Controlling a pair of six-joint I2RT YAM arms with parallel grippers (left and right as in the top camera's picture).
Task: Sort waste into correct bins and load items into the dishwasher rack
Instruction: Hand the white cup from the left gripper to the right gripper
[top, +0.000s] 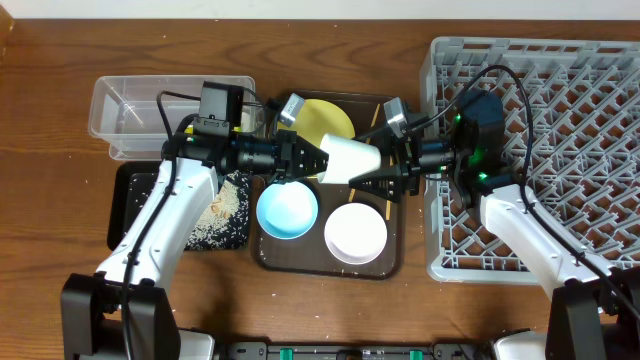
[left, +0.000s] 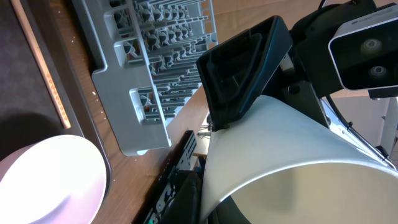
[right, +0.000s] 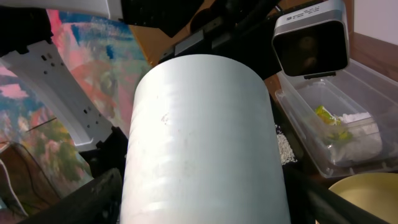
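Note:
The whitish cup (top: 350, 157) hangs on its side above the brown serving tray (top: 268, 255), between both arms. My left gripper (top: 318, 160) is shut on the cup's rim (left: 280, 155), one finger (left: 186, 199) outside its wall. My right gripper (top: 366, 166) is open, its fingers on either side of the cup's body (right: 202, 143) and close to it. On the serving tray lie the yellow plate (top: 325, 118), the light blue bowl (top: 287, 210) and the pale pink-white bowl (top: 355, 233). A chopstick (top: 352, 191) shows under the right gripper. The grey rack (top: 560, 90) stands at the right.
The clear tub (top: 125, 105) at the back left holds the green-and-yellow wrapper (right: 326, 117) and the white napkin (right: 356, 118). In front of it the black tray (top: 135, 205) carries rice (top: 225, 215). Both arms cross over the serving tray.

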